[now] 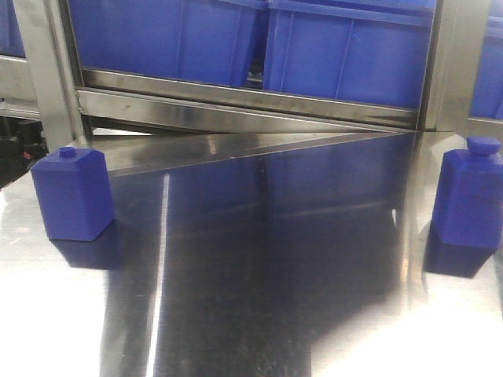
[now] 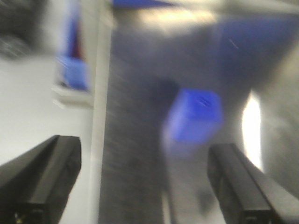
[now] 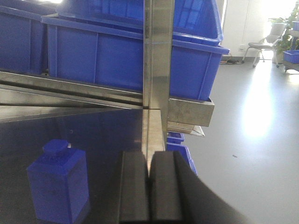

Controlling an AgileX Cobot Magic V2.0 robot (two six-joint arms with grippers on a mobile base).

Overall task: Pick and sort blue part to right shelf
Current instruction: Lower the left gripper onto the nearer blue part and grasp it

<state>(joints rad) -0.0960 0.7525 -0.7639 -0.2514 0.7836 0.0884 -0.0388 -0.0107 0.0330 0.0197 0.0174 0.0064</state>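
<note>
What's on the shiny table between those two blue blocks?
Nothing; front view shows bare steel tabletop between the small-knobbed blue plastic block and the wide-capped blue block.

Motion-blurred blue part [image 2: 195,115] in left wrist view

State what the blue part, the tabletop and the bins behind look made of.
The blue part: likely moulded plastic, matte, evenly coloured, soft-edged. The tabletop: seemingly brushed stainless steel; streaky mirror-like reflections. The bins: probably rigid plastic, slightly glossy, with moulded ribs.
</note>
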